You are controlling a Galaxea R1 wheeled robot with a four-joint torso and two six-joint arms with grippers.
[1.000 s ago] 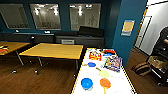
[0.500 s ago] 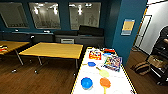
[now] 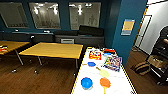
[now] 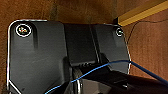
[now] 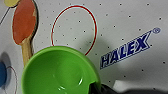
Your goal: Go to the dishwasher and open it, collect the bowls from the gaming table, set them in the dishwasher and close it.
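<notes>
On the gaming table (image 3: pixel 117 80), the blue bowl (image 3: pixel 86 82) sat near the near edge, left of an orange paddle (image 5: pixel 23 21). The green bowl (image 5: pixel 57 72) hung over the white top beside that paddle, casting a shadow. The right gripper (image 5: pixel 97 88) appeared to pinch its rim, one dark finger (image 5: pixel 105 89) hooked over it. Carrying it well probably meant keeping it level and the pinch firm, since a thin plastic rim could slip.

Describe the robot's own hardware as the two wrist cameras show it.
Left wrist view: a wide glossy black plate with rounded, pale-edged corners, round fittings at two corners, and a thin blue cable curving across it. Right wrist view: a small dark, rounded part at the picture's edge.
</notes>
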